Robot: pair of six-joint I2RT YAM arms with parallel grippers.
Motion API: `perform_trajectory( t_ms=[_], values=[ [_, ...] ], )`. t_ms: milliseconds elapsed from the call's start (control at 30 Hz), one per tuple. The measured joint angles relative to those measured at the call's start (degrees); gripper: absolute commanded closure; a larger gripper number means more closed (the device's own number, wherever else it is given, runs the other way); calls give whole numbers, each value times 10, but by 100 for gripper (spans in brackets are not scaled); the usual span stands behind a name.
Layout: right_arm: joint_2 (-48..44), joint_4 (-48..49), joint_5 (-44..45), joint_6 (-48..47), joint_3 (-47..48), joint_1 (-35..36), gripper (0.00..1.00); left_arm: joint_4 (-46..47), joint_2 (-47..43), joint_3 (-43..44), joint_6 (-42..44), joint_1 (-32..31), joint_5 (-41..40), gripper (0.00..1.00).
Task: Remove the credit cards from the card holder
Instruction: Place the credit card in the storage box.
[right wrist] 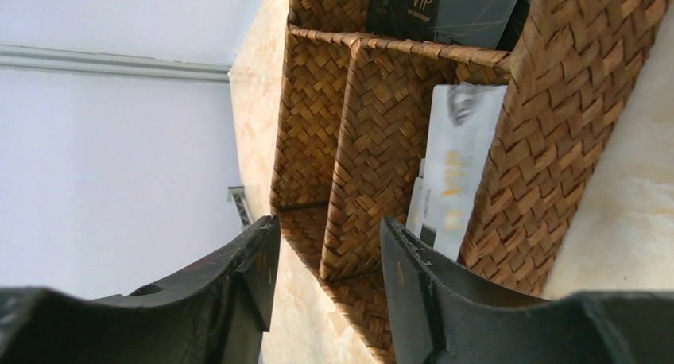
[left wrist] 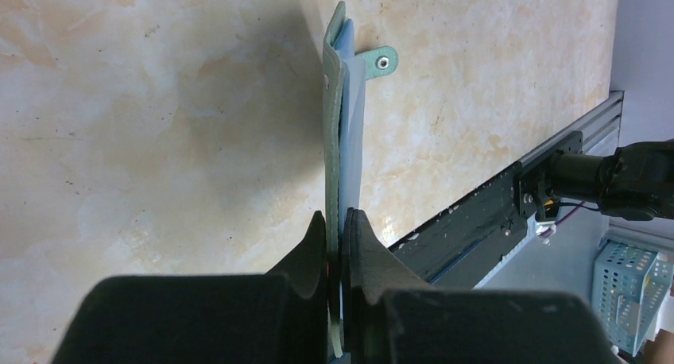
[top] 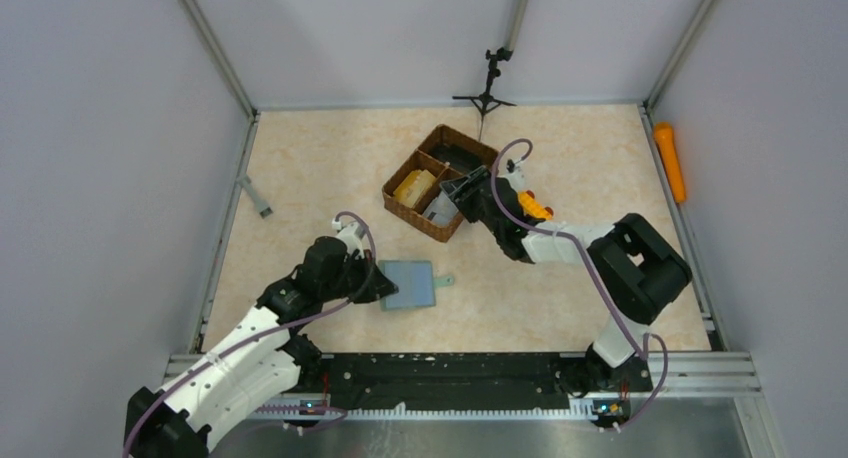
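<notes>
The grey-green card holder point(top: 410, 284) is held up above the table in front of the left arm, its snap tab point(top: 445, 279) pointing right. My left gripper point(top: 378, 286) is shut on its left edge. In the left wrist view the holder point(left wrist: 340, 118) shows edge-on, pinched between my fingers point(left wrist: 310, 249). My right gripper point(top: 462, 193) is open and empty over the near corner of the brown wicker tray point(top: 400, 206). In the right wrist view a white card point(right wrist: 459, 153) stands in one tray compartment and a black card point(right wrist: 445, 10) lies in another. My right gripper point(right wrist: 326, 237) holds nothing.
A yellow block point(top: 413, 188) sits in the tray's left compartment. An orange block point(top: 535, 206) shows beside the right arm. A small black tripod point(top: 487, 93) stands at the back edge. A grey bracket point(top: 257, 198) lies at the left wall. A long orange object point(top: 670, 160) lies at the right rail.
</notes>
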Motion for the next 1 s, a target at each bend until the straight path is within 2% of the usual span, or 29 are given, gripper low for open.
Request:
perform_trajectory(
  t_ms=[167,333,567,633,733,767,867,1000],
  values=[
    [-67,-31,-19,-51,-17,0,38,17,7,-9,-2,0,12,100],
    [-192,-45,-80,-128,-91,0,39,44,39,-20,-2,0,37,100],
    [-349,-99,-176,-199,-219,14,41,83,144,-21,-6,-2,82,97],
    [-378,-120,-182,-209,-245,45,39,94,167,-21,-10,-7,85,92],
    [-395,-143,-186,-217,-266,107,40,109,192,-21,-18,-22,88,74],
    [-394,-150,-187,-218,-268,126,43,111,196,-21,-19,-25,89,70],
    [-380,-153,-186,-223,-271,159,52,121,201,-21,-27,-32,92,64],
    [-325,-145,-186,-227,-271,177,52,128,201,-21,-33,-34,92,57]
  ],
)
